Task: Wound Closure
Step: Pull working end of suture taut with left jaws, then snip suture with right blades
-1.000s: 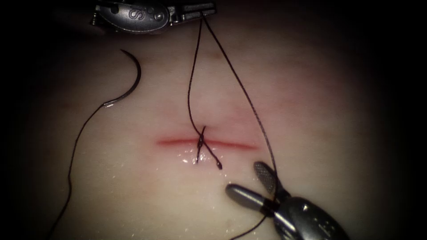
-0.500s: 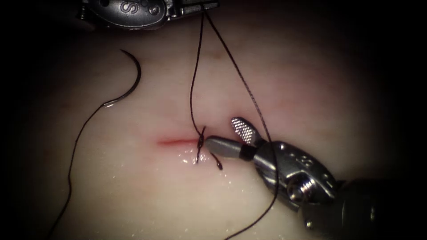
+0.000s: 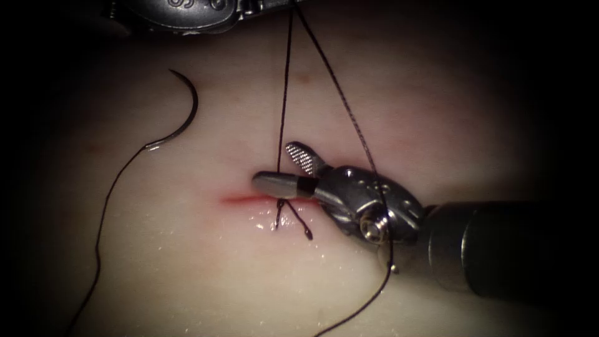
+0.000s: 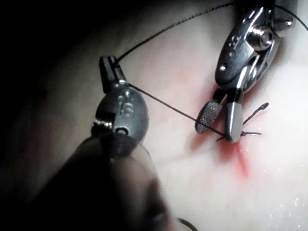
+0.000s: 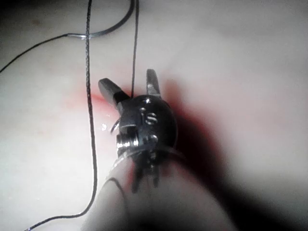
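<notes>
Thread (image 3: 284,112) seemingly between open right tool (image 3: 282,166) jaws.

Endoscope: above and in front of the cut (image 3: 249,200), moderately near. Left wrist: very close, along its shaft toward the left tool (image 4: 109,67). Right wrist: very close behind the right tool (image 5: 129,89). Shared: cut, knotted thread (image 3: 284,118).

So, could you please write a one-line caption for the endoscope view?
Left end effector holds the thread taut above the knot; open right end effector straddles it; needle lies free on tissue.
</notes>
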Controlling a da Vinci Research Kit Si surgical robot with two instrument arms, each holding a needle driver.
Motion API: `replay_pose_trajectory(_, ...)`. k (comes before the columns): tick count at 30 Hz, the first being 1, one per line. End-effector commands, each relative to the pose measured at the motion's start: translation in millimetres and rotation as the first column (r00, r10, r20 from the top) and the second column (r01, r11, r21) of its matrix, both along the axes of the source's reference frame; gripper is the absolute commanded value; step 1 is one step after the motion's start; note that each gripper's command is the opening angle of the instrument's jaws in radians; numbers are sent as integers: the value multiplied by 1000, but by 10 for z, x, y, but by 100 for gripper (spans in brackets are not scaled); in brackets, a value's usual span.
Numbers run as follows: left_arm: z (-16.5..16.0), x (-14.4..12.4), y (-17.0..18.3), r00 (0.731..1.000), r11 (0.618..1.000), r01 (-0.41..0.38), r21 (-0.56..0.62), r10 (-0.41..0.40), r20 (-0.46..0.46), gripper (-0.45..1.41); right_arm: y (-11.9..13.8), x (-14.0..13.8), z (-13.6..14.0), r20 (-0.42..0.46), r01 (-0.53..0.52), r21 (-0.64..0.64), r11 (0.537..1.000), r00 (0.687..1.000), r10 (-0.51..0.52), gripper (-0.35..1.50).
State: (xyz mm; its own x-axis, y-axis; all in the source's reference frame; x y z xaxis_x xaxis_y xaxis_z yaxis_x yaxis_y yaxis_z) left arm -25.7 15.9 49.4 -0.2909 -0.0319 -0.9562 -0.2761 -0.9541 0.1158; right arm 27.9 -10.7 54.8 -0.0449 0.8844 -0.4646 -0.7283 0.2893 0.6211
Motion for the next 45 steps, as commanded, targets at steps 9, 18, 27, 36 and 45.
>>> replay_pose_trajectory(9,-5,-8,0,1000,1000,2,-2,-2,4,-45,4,17,13,24,22,-33,999,999,-21,118)
replay_pose_trajectory(18,-5,-8,-1,1000,1000,1,-3,-1,5,-45,16,23,21,31,21,-69,997,999,-19,120)
replay_pose_trajectory(27,-4,-8,-1,1000,1000,1,-4,-1,5,-45,17,38,22,8,33,-73,997,999,-32,118)
replay_pose_trajectory(36,-3,-9,-6,1000,1000,-2,-9,2,7,-45,15,51,25,4,40,-83,996,999,-40,101)
replay_pose_trajectory(45,-3,-10,-8,1000,1000,-3,-11,3,8,-45,15,55,28,0,52,-98,994,999,-53,-35)
